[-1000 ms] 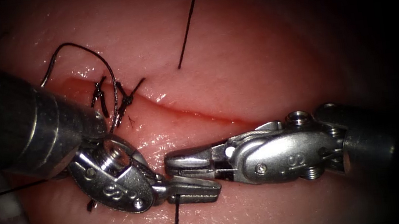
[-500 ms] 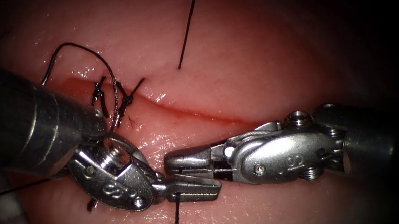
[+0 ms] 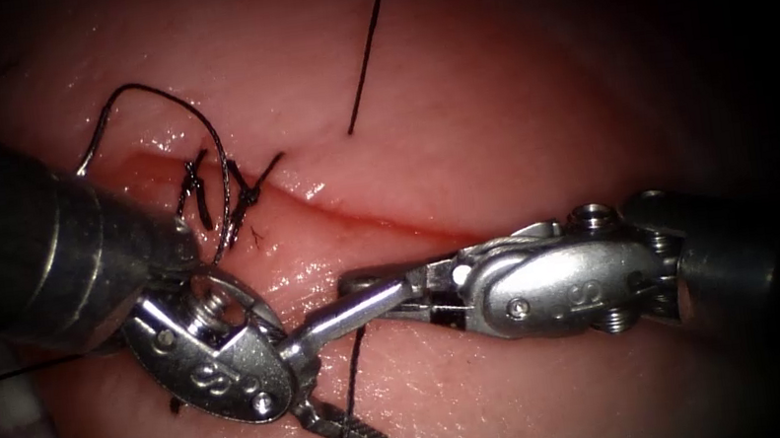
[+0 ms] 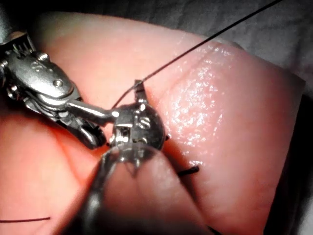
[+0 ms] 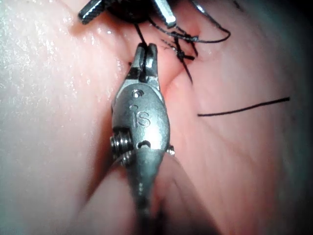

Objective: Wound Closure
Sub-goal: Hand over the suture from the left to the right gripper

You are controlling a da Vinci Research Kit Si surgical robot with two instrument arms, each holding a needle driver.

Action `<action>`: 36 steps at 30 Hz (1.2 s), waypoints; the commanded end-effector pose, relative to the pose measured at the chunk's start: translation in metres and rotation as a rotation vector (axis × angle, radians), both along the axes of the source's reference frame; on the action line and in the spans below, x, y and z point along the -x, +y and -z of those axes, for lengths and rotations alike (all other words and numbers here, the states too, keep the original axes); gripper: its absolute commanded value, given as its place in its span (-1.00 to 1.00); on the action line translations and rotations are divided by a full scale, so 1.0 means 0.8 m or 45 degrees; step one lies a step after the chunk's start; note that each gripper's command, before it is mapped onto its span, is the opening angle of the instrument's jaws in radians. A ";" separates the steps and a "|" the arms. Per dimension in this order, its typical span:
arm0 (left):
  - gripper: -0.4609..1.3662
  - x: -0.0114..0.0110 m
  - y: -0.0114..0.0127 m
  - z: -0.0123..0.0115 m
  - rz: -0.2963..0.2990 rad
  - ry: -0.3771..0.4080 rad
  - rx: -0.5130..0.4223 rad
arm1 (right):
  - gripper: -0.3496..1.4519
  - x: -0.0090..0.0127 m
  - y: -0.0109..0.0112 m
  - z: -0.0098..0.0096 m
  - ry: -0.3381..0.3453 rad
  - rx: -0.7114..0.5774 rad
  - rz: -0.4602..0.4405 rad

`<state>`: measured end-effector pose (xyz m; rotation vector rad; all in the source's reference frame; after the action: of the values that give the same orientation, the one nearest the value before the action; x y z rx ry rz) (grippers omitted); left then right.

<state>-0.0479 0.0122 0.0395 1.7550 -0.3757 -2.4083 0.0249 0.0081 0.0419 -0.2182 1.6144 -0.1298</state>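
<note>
On the tissue (image 3: 515,104) the cut (image 3: 381,222) runs from upper left to lower right. My left tool (image 3: 379,369) lies below the cut's left end, jaws spread wide and holding nothing. The dark thread (image 3: 348,403) passes between them down to the lower edge. My right tool (image 3: 350,283) reaches in from the right, shut on the thread's upper part just below the cut. The right wrist view has the thread caught at the right tool's tip (image 5: 145,50). The left wrist view shows the thread (image 4: 205,41) running away taut past the left tool's jaws.
Two knots (image 3: 197,185) (image 3: 248,195) with short cut ends sit on the cut's left end. A thread loop (image 3: 158,90) arcs above them. The stitch's short thread (image 3: 368,53) tail sticks out of the tissue above the cut. Red fluid lines the cut.
The left tool's jaws have opened and let go of the thread. The right tool has shifted slightly up and to the right, still shut.
</note>
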 end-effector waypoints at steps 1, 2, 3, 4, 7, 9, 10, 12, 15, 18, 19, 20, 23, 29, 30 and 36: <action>0.51 0.0000 -0.0001 0.0000 0.001 -0.001 0.001 | -1.00 0.0002 0.0003 -0.0004 -0.004 -0.004 -0.004; 0.50 0.0000 -0.0001 0.0001 0.001 -0.001 0.001 | -1.00 0.0003 0.0006 -0.0006 -0.006 -0.005 -0.006; 0.49 0.0000 -0.0001 0.0001 0.002 -0.001 0.001 | -1.00 0.0004 0.0007 -0.0007 -0.007 -0.006 -0.007; 0.48 0.0000 -0.0002 0.0001 0.004 -0.003 0.002 | -1.00 0.0005 0.0009 -0.0008 -0.007 -0.014 -0.008; 0.43 0.0000 -0.0005 0.0004 0.013 -0.006 0.004 | -1.00 0.0009 0.0018 -0.0016 -0.011 -0.019 -0.016; 0.40 -0.0001 -0.0006 0.0005 0.008 -0.007 0.011 | -1.00 0.0011 0.0023 -0.0019 -0.013 -0.029 -0.019; 0.35 -0.0001 -0.0007 0.0007 0.005 -0.015 0.011 | -1.00 0.0012 0.0028 -0.0023 -0.013 -0.039 -0.025; 0.31 -0.0001 -0.0008 0.0007 -0.005 -0.018 0.025 | -1.00 0.0013 0.0034 -0.0027 -0.012 -0.049 -0.035; 0.28 -0.0001 -0.0009 0.0006 -0.011 -0.024 0.025 | -1.00 0.0013 0.0044 -0.0033 -0.017 -0.062 -0.042; 0.25 -0.0001 -0.0010 0.0006 -0.014 -0.027 0.026 | -1.00 0.0013 0.0052 -0.0041 -0.024 -0.065 -0.049; 0.24 -0.0001 -0.0011 0.0006 -0.014 -0.027 0.026 | -1.00 0.0013 0.0054 -0.0044 -0.026 -0.065 -0.051; 0.23 -0.0001 -0.0012 0.0006 -0.017 -0.030 0.026 | -1.00 0.0013 0.0055 -0.0046 -0.027 -0.065 -0.052; 0.22 -0.0001 -0.0013 0.0007 -0.017 -0.030 0.027 | -1.00 0.0013 0.0058 -0.0051 -0.029 -0.065 -0.054; 0.20 -0.0002 -0.0016 0.0009 -0.020 -0.029 0.034 | -1.00 0.0014 0.0064 -0.0061 -0.033 -0.065 -0.058; 0.20 -0.0002 -0.0016 0.0010 -0.022 -0.028 0.041 | -1.00 0.0014 0.0065 -0.0063 -0.033 -0.065 -0.059; 0.17 -0.0003 -0.0021 0.0014 -0.027 -0.030 0.048 | -1.00 0.0016 0.0074 -0.0077 -0.042 -0.072 -0.068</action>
<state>-0.0476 0.0105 0.0383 1.7672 -0.4043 -2.3528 0.0236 0.0141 0.0482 -0.2139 1.5756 -0.0460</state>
